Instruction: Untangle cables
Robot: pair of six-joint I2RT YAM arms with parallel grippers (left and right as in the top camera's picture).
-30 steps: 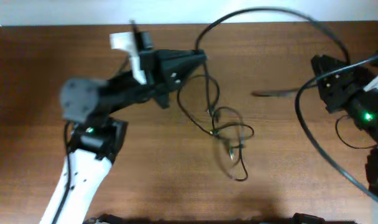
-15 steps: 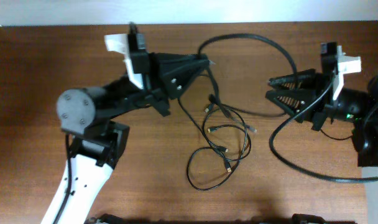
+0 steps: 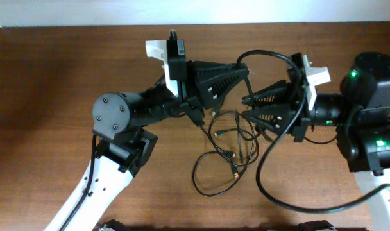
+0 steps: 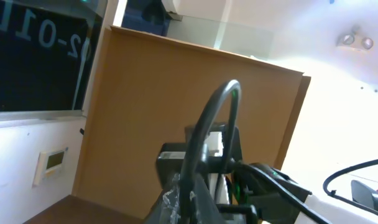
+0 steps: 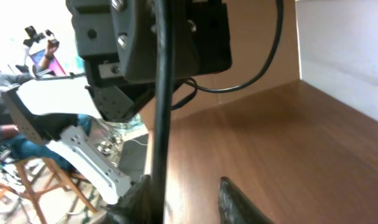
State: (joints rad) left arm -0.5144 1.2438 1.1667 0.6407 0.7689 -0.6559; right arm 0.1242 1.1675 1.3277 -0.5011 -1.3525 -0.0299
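Note:
The cables lie as a loose tangle of thin black cords (image 3: 228,144) mid-table, with one loop (image 3: 211,186) spread toward the front. A thicker black cable (image 3: 267,53) arcs above them. My left gripper (image 3: 245,69) is shut on that cable, which rises from between its fingers (image 4: 195,199) in the left wrist view. My right gripper (image 3: 244,106) faces it from the right, just above the tangle. Its jaws stand apart in the right wrist view (image 5: 189,199), and the thick cable (image 5: 159,93) runs along the left finger (image 5: 139,199).
The right arm's own cable sweeps in a long curve (image 3: 297,206) across the front right of the wooden table (image 3: 54,77). Both arms crowd the middle, tips a few centimetres apart. The left arm's wrist housing (image 5: 152,37) fills the top of the right wrist view.
The left arm has shifted right with the thick cable. The right gripper has swung in leftward to meet it, so the cable now lies between its narrowing jaws. The thin tangle has settled.

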